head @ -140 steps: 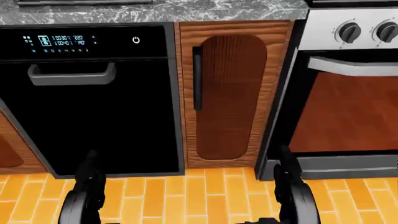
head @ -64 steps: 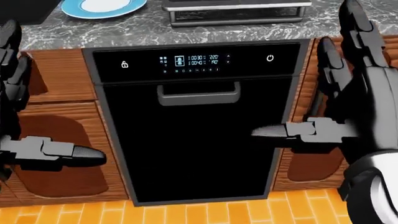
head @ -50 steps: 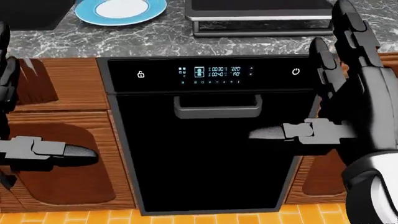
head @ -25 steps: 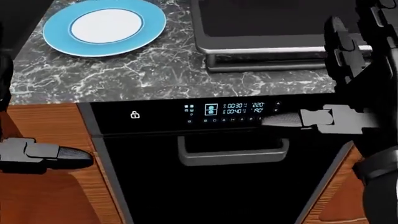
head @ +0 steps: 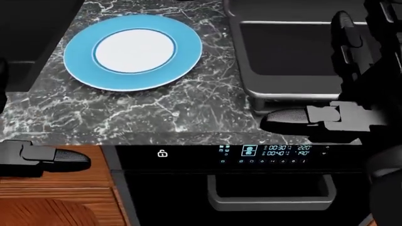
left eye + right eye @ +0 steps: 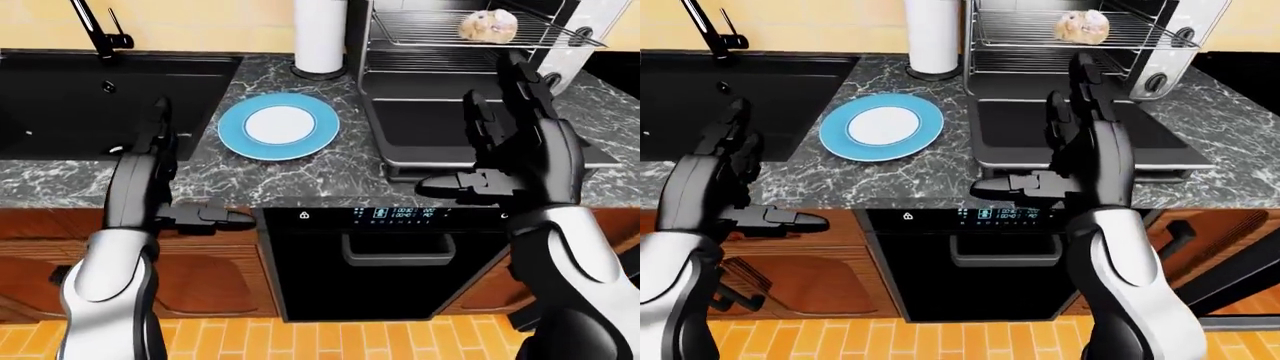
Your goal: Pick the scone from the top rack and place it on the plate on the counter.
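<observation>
A pale speckled scone (image 6: 487, 25) lies on the top wire rack (image 6: 430, 30) of an open toaster oven at the top of the left-eye view; it also shows in the right-eye view (image 6: 1081, 25). A blue plate with a white middle (image 5: 132, 52) sits on the grey marble counter (image 5: 144, 117) left of the oven's dropped door (image 5: 283, 56). My right hand (image 6: 478, 161) is open, held over that door, well below the scone. My left hand (image 6: 185, 180) is open at the counter's edge, below and left of the plate.
A black sink (image 6: 90, 97) with a tap (image 6: 100, 30) lies left of the plate. A white paper-towel roll (image 6: 320, 34) stands beside the oven. A black dishwasher (image 6: 385, 262) with a lit panel sits under the counter, between wood cabinets (image 6: 200, 277).
The camera has risen: the dishwasher slid down the head view and the counter, plate and oven door came into it. Both hands stayed raised and open.
</observation>
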